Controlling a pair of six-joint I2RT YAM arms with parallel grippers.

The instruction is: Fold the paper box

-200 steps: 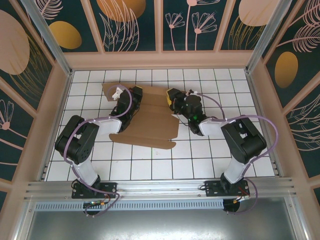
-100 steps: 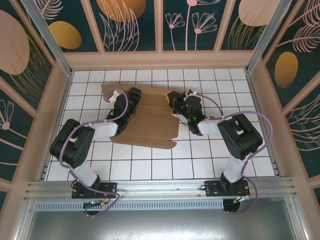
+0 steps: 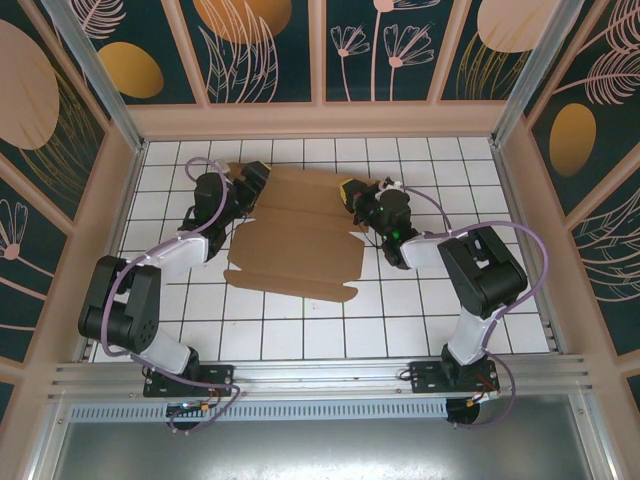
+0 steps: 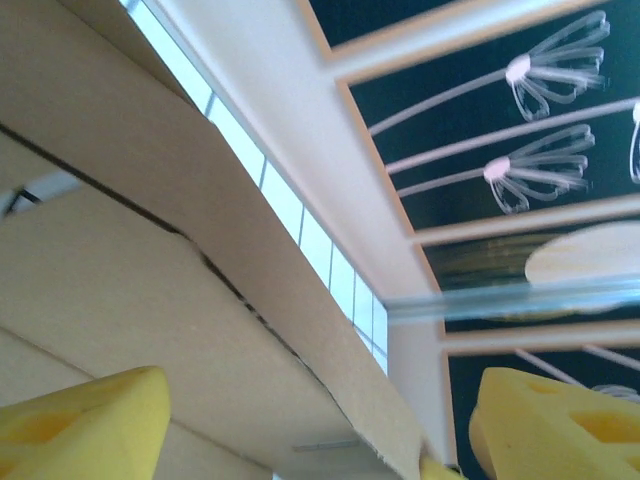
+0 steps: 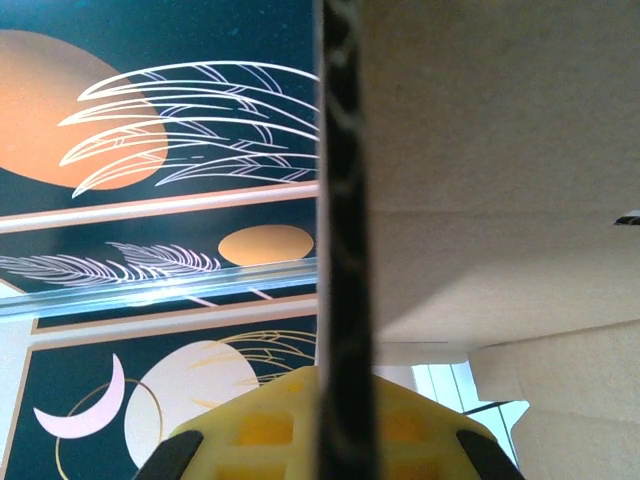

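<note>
Now folding up the box's sides.
Box is partly folded up, its back part raised over the table. Right gripper is pinching its right edge, while left gripper is hanging released at its left side, likely needing a fresh grip there.

There is one paper box, a single brown cardboard piece, and one white tiled table. The robot arms number two, a left arm and a right arm, with two lilac cables, one per arm, and two grippers, the left gripper and the right gripper. The left wrist view shows two yellow finger pads, one at each lower corner, and one length of cardboard.
</note>
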